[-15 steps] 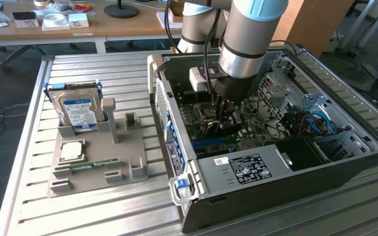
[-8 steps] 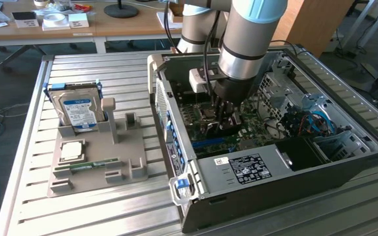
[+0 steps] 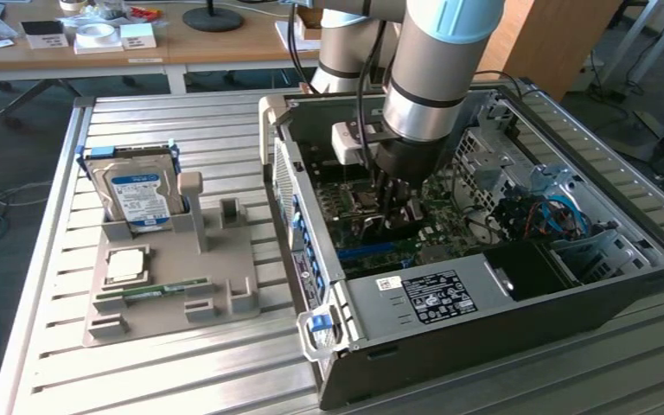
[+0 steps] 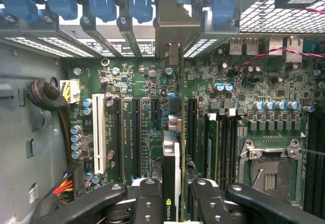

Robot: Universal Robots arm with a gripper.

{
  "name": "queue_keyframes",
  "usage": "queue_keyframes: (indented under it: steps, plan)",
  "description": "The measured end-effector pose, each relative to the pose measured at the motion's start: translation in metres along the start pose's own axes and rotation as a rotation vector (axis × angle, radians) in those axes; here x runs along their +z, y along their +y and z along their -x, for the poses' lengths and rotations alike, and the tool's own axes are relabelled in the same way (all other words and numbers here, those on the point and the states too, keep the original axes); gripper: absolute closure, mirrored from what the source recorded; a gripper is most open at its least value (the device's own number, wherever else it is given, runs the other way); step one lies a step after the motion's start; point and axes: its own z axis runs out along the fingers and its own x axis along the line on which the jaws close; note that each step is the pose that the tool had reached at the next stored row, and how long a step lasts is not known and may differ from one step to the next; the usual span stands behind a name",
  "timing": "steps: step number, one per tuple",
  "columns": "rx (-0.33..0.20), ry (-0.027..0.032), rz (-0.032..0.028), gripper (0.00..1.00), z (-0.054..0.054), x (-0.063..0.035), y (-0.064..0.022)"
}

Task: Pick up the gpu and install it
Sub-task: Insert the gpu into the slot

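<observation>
The arm (image 3: 430, 69) reaches down into the open computer case (image 3: 609, 303), its gripper (image 3: 392, 207) low over the motherboard (image 3: 367, 233). On the exterior view's left, a grey holder tray (image 3: 136, 324) sits on the slatted metal table (image 3: 170, 380), carrying an upright hard drive (image 3: 138, 192), a CPU (image 3: 124, 264) and a green memory stick (image 3: 153, 290).

A ribbed metal desk (image 3: 170, 380) fills the foreground, catching pale light. Beyond the claw (image 3: 396, 203) stands a wooden table (image 3: 194, 47) strewn with small boxes and a black lamp base (image 3: 213, 17) — dark floor (image 3: 9, 156) beneath, cables trailing.
</observation>
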Motion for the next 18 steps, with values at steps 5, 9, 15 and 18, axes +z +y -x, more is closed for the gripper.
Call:
queue_keyframes:
  steps: [5,9,15,18]
  plan:
    - [0.000,0.0000,0.0001,0.73,0.0000,0.0000,0.0008]
    - [0.000,0.0001,0.0001,0.73,-0.0001,0.0026,0.0009]
    - [0.000,0.0000,0.0001,0.73,-0.0003,0.0081,0.0010]
    - [0.000,0.0003,0.0002,0.73,-0.0004,0.0090,0.0010]
